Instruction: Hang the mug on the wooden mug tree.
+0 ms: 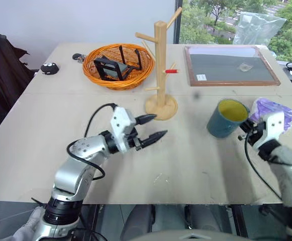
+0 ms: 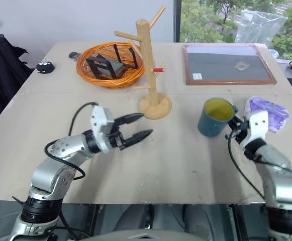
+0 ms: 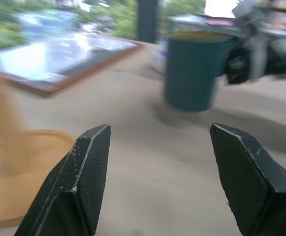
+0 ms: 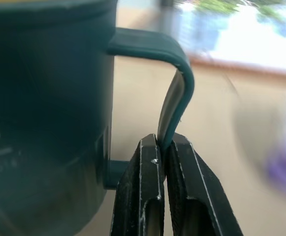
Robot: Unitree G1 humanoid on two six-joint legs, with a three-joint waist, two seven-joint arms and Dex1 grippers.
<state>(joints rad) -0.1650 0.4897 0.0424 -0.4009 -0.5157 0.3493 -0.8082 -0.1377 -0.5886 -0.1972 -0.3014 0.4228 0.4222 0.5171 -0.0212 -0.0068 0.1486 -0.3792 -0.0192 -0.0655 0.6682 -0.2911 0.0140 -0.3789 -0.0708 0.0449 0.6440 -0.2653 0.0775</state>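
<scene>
Mug (image 1: pixel 227 118) handle is clamped by the right gripper (image 4: pixel 163 147), apparently lifted near the table's (image 1: pixel 186 160) right edge; hanging on the mug tree (image 1: pixel 160 65) remains. Left gripper's (image 1: pixel 153 127) jaws are held apart.

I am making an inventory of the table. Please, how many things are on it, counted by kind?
Mug: 1
Mug tree: 1
Wicker basket: 1
Framed board: 1
Purple bag: 1
Small black objects: 2
Total: 7
</scene>
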